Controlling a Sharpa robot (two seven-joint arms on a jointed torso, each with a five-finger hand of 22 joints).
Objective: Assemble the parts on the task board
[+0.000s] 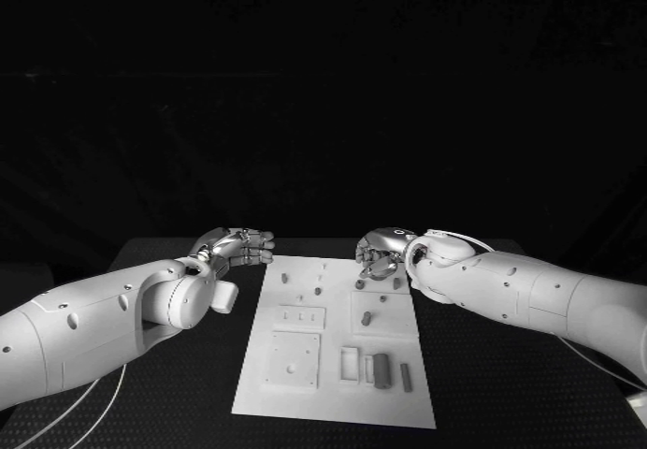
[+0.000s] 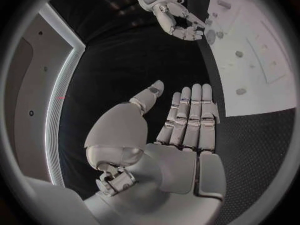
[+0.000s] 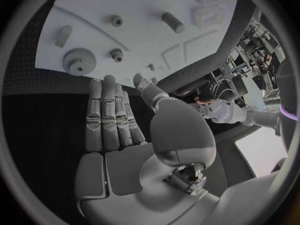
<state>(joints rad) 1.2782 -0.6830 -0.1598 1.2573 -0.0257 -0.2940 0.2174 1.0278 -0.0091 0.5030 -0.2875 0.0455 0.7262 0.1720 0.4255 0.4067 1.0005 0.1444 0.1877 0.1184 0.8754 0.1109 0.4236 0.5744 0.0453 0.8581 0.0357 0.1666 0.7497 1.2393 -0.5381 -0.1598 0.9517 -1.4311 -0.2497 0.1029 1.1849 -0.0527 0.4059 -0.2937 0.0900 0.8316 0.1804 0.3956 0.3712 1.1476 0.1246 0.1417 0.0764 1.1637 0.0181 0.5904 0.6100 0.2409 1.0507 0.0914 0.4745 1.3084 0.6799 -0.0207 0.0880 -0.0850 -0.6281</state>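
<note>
One white task board (image 1: 277, 393) lies in the middle of the black table (image 1: 162, 257), a long flat plate with raised square and rectangular outlines on its surface. Taking the board as the landmark: near its close end stand two grey upright parts, a thick cylinder (image 1: 381, 370) and a thin peg (image 1: 405, 376) just beside it, next to a narrow white slot frame (image 1: 351, 363). A short grey stub (image 1: 366, 318) sits in a square outline near the board's middle. Several smaller pegs dot the far half of the board, too small in the head view to count surely. The right wrist view brings out more parts on the board's far end: one toothed gear (image 3: 78, 61), one small knurled piece (image 3: 116, 54) beside it, one wedge-shaped block (image 3: 63, 36), one small round stud (image 3: 116, 20) and one short cylinder (image 3: 173, 22) lying on its side.

Two hands are at the board's far end. The left hand (image 1: 232, 250) hovers over the table just off the board's far left corner, flat, fingers (image 2: 190, 116) straight and side by side, thumb out, holding nothing. The right hand (image 1: 381, 254) is over the board's far right corner; in its wrist view the fingers (image 3: 107, 112) are likewise straight and together, the palm empty, though from the head view they look curled downward.
</note>
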